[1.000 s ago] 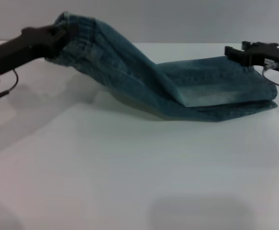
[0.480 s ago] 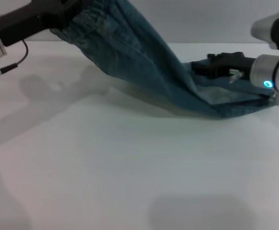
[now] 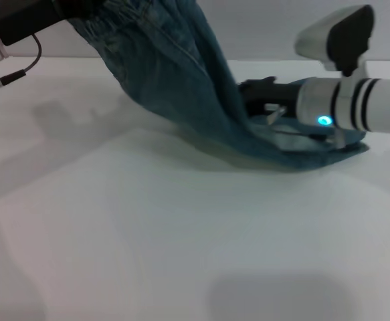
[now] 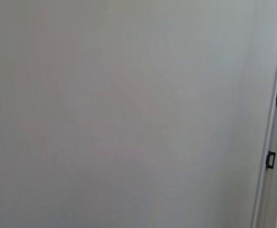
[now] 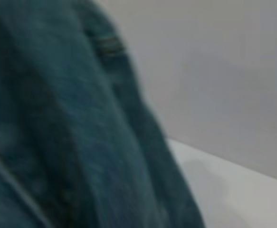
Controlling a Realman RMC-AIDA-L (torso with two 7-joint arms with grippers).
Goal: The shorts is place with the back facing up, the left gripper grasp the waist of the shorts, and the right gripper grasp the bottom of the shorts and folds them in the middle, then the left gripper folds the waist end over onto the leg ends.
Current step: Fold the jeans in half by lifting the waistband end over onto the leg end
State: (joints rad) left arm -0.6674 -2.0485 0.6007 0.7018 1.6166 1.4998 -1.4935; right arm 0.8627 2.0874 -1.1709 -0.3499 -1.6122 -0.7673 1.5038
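The left gripper (image 3: 74, 8) was matte black on a silver cuff, a thin black cable looping beneath; the right gripper (image 3: 261, 93) was black, its white cylindrical wrist carrying black bands and a cyan light.

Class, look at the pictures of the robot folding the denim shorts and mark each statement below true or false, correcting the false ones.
1. The left gripper holds the waist of the shorts raised above the table. True.
2. The shorts lie completely flat. False: they slope from the raised waist down to the leg ends on the table.
3. The right gripper is over the leg ends. True.
4. The shorts are red. False: they are blue denim.
5. The right arm's wrist shows a blue light. True.
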